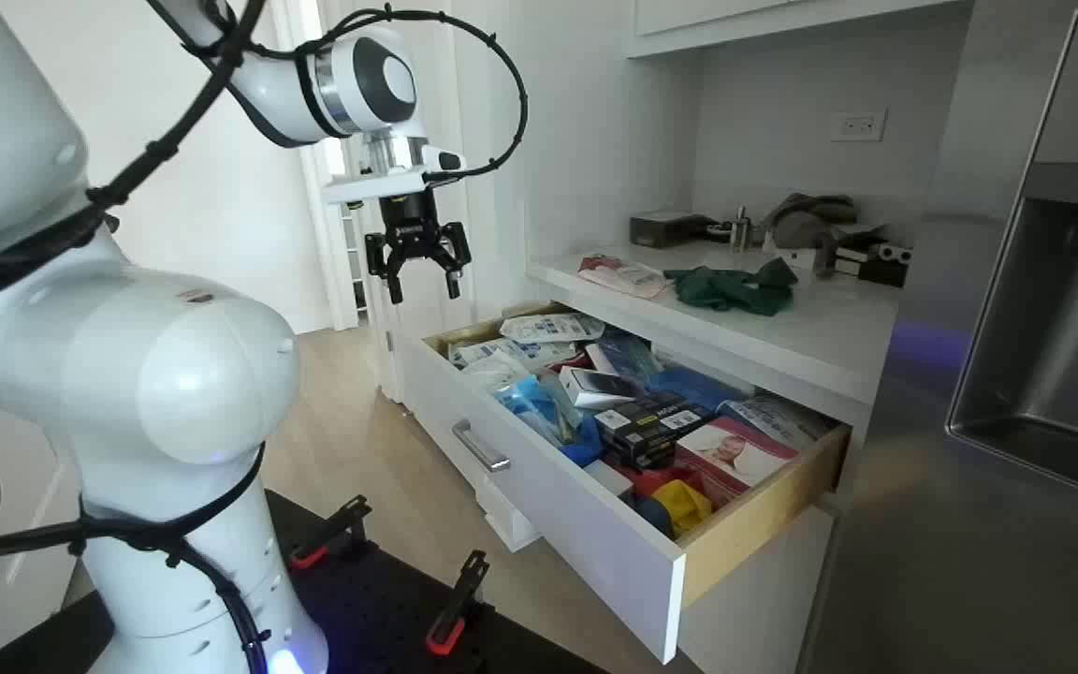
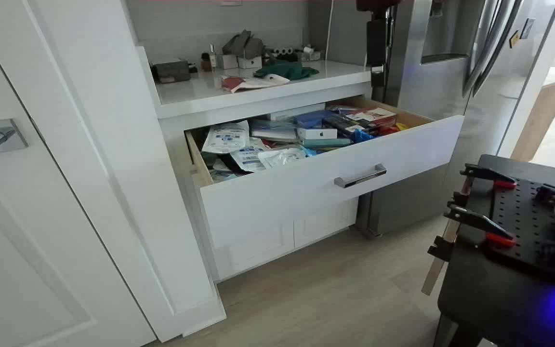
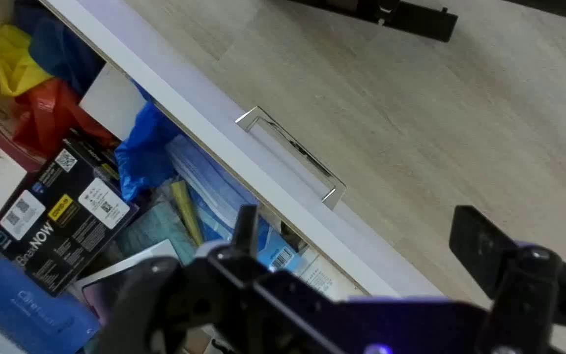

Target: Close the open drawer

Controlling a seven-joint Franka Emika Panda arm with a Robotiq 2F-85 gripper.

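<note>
The drawer's white front [image 1: 548, 477] is pulled far out below the counter; it also shows in an exterior view [image 2: 277, 202] and in the wrist view [image 3: 214, 142]. Its metal bar handle [image 1: 481, 451] is on the outer face, also in the wrist view [image 3: 302, 148]. Packets and boxes, such as a black box [image 3: 62, 216], fill the drawer, none clearly above its rim. My gripper [image 1: 425, 288] is open and empty, pointing down, above the drawer's front edge and apart from it. In the wrist view its fingers [image 3: 354, 219] are wide apart, one over the contents, one over the floor.
A white counter [image 1: 820, 346] overhangs the drawer and bears a green cloth [image 1: 735, 288] and small items. A steel refrigerator [image 1: 951, 562] stands beside it. A black table [image 2: 489, 294] with clamps [image 2: 480, 221] stands in front of the drawer, with floor between them.
</note>
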